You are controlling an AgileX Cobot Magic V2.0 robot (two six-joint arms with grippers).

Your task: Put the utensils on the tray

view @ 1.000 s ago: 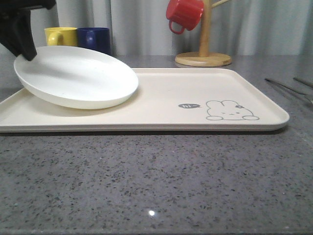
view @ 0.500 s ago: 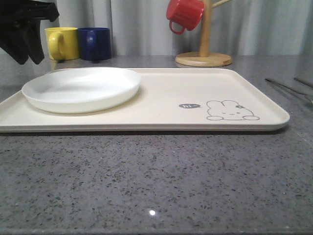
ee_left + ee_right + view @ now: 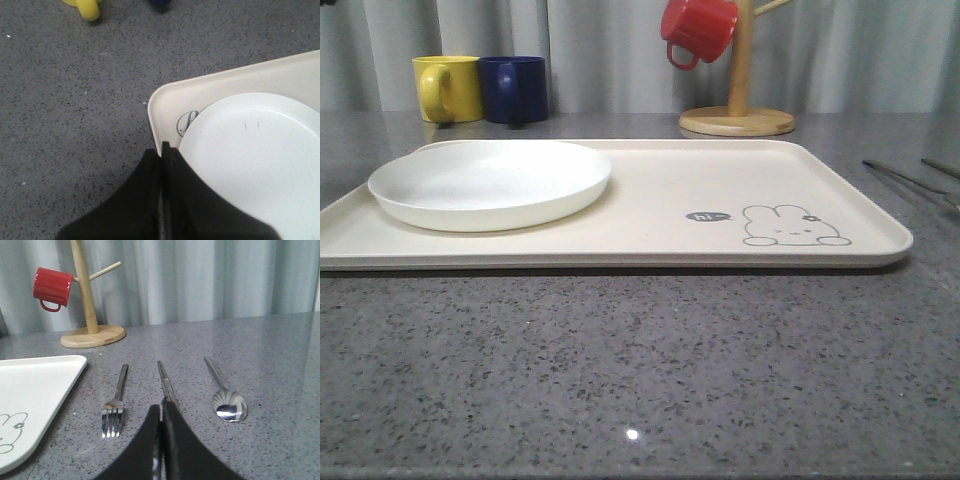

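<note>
The right wrist view shows the fork (image 3: 115,402), knife (image 3: 165,380) and spoon (image 3: 225,395) side by side on the grey table (image 3: 270,350), beside the tray (image 3: 35,390), handles pointing toward the curtain. The front view shows the tray holding a white plate (image 3: 490,182). Right gripper (image 3: 161,412) and left gripper (image 3: 162,150) have clenched, empty jaws.

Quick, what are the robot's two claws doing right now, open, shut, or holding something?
Left gripper: shut, holding nothing, above the tray corner by the plate.
Right gripper: shut, empty, in front of the knife.
</note>
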